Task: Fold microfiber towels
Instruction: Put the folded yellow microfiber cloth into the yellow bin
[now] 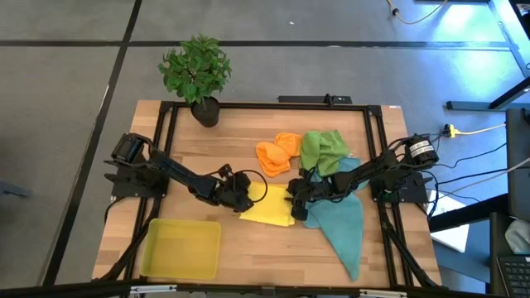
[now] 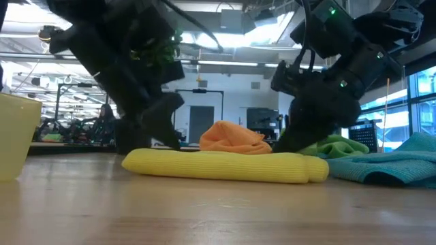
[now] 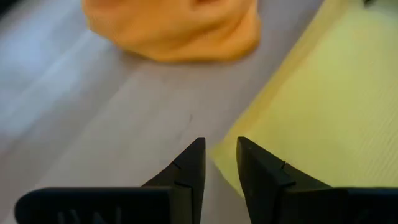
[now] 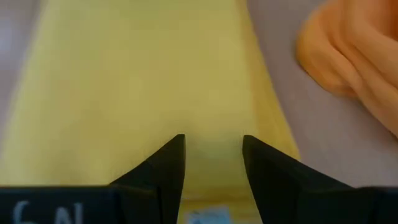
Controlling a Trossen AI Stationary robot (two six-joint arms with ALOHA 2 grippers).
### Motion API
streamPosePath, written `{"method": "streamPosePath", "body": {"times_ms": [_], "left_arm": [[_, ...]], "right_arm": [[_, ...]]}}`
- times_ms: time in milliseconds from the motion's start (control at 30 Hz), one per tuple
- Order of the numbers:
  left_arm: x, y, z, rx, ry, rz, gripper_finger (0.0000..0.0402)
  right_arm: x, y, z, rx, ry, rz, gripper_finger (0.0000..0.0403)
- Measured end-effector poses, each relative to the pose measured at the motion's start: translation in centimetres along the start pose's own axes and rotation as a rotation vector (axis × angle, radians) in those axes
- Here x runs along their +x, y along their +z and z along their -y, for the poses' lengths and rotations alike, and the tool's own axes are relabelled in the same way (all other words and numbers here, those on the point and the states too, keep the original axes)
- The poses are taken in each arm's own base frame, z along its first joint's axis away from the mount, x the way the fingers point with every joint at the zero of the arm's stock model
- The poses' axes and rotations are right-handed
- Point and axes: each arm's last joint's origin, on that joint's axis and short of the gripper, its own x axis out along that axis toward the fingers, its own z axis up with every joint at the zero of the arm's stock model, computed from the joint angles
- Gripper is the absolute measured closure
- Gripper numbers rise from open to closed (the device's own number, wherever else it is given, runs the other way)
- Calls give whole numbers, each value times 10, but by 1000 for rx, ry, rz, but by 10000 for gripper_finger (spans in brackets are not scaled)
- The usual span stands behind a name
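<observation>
A folded yellow towel [image 1: 269, 209] lies flat at the table's middle. My left gripper [image 1: 248, 197] stands low at its left edge, open, with one corner of the towel [image 3: 219, 154] below the gap between the fingers. My right gripper [image 1: 295, 203] stands low at the towel's right edge, also open, its fingers over the yellow cloth [image 4: 149, 81] near a small label [image 4: 205, 218]. Behind lie a crumpled orange towel [image 1: 278, 154] and a green towel [image 1: 322, 149]. A teal towel [image 1: 344, 225] spreads out on the right. My left gripper slants down over the yellow towel's corner [image 3: 219, 154], one finger [image 3: 261, 174] above the cloth and the other above bare wood; I cannot tell whether it touches. My right gripper slants down over the towel's right edge [image 4: 214, 186]; I cannot tell whether its fingers touch the cloth.
A rigid yellow tray [image 1: 180, 247] sits at the near left. A potted plant [image 1: 199, 76] stands at the far edge. A black frame [image 1: 248, 105] borders the tabletop. Bare wood [image 1: 248, 257] shows between the tray and the teal towel.
</observation>
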Motion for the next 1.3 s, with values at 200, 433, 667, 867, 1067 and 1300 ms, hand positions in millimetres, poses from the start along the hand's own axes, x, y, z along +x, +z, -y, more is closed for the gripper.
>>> {"method": "streamPosePath", "body": {"times_ms": [200,433,667,867,1067,1300], "left_arm": [[-25,13,1,-10,-53,72,319],[-64,12,29,82,-191,261,319],[-97,-17,47,150,-293,519,319],[-103,-35,40,94,-534,590,319],[-108,-42,40,86,-598,598,319],[-114,-45,42,86,-626,604,319]], "right_arm": [[-11,12,-2,-14,23,51,240],[-22,23,-13,-71,101,159,240],[-34,34,-40,-198,314,334,240],[-43,38,-55,-210,405,432,240],[-51,34,-71,-229,456,460,240],[-57,29,-83,-252,472,480,240]]}}
